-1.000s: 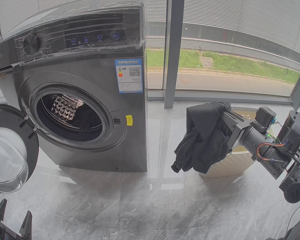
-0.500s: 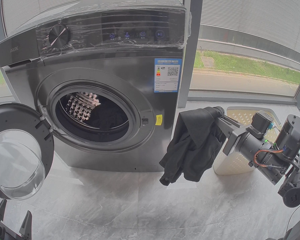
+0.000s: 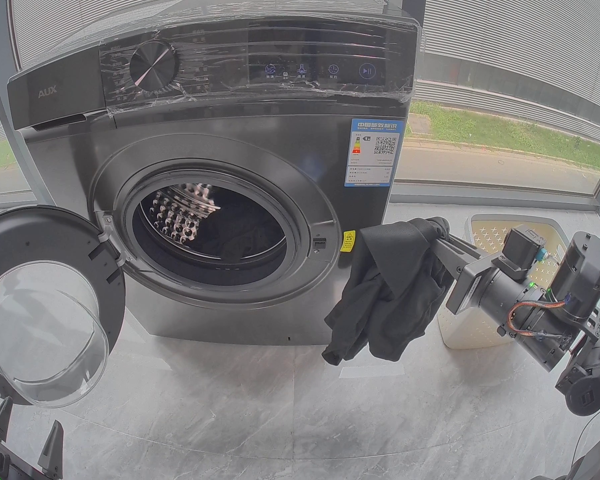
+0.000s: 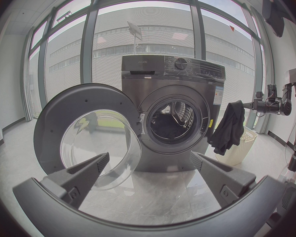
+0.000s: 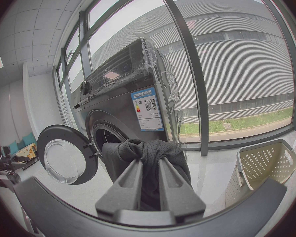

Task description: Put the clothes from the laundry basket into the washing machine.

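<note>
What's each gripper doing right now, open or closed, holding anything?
Left gripper: open, holding nothing.
Right gripper: closed on the black garment, which hangs from it.

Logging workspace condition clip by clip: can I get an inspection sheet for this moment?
Surface: glossy grey marble-look floor.
Job's things: washing machine with its door swung open. A dark garment hangs off the floor, between the machine's front corner and the laundry basket. Something dark lies in the drum.
Clutter: nothing seen.
Grippers: right claw shut on the dark garment; left claw open, holding nothing, low and facing the machine.
Cables: orange cable looped at the right wrist, apart from the cloth.
Surroundings: tall windows with grass and a road outside; plastic film over the control panel.
</note>
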You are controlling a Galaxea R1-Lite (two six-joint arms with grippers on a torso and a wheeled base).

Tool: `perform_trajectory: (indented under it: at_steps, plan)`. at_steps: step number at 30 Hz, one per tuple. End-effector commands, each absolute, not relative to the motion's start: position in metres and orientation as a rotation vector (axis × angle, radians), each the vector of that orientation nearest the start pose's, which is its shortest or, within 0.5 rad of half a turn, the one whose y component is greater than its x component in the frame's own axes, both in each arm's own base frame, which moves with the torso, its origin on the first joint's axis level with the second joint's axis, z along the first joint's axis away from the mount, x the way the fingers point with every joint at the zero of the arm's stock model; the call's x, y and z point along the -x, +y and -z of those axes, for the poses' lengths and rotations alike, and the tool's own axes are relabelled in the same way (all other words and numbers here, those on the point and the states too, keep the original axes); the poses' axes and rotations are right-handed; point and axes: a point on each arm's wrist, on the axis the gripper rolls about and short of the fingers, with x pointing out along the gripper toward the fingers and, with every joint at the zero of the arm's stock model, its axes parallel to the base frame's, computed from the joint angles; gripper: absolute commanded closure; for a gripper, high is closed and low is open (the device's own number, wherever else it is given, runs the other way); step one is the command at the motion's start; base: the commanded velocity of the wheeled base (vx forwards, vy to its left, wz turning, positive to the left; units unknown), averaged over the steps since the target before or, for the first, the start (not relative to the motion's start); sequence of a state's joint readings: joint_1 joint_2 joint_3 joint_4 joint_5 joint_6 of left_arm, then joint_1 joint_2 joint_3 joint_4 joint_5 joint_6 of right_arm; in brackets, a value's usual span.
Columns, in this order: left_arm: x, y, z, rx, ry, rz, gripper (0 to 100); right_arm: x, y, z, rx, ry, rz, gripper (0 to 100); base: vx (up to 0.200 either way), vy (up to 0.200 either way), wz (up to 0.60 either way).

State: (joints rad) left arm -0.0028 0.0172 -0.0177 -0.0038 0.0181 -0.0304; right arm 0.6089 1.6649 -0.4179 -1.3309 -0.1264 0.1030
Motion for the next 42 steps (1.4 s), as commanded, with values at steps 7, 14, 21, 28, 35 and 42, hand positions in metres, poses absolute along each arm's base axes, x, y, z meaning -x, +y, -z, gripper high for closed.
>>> perform_trajectory:
  at_steps: [7, 14, 21, 28, 35, 42]
  plan:
    - [0.0229, 0.0005, -0.0764, 0.031, -0.006, -0.015, 0, -0.2106, 0.1444, -0.1611, -0.124, -0.036, -0.489, 100, 0.0, 0.086, 0.0]
    - [0.0229, 0.0005, -0.0764, 0.031, -0.006, -0.015, 0, -0.2106, 0.1444, -0.1603, -0.123, -0.033, -0.489, 100, 0.0, 0.2, 0.0]
    - [0.0229, 0.0005, -0.0764, 0.032, -0.006, -0.015, 0, -0.2098, 0.1448, -0.1596, -0.122, -0.03, -0.493, 100, 0.0, 0.2, 0.0]
    - [0.0229, 0.0005, -0.0764, 0.032, -0.006, -0.015, 0, -0.2086, 0.1454, -0.1586, -0.12, -0.025, -0.498, 100, 0.0, 0.2, 0.0]
    - [0.0229, 0.0005, -0.0764, 0.032, -0.006, -0.015, 0, -0.2083, 0.1463, -0.1582, -0.121, -0.023, -0.507, 100, 0.0, 0.0, 0.0]
    - [0.0229, 0.0005, -0.0764, 0.032, -0.006, -0.015, 0, -0.2074, 0.1462, -0.1568, -0.119, -0.017, -0.51, 100, 0.0, 0.0, 0.0]
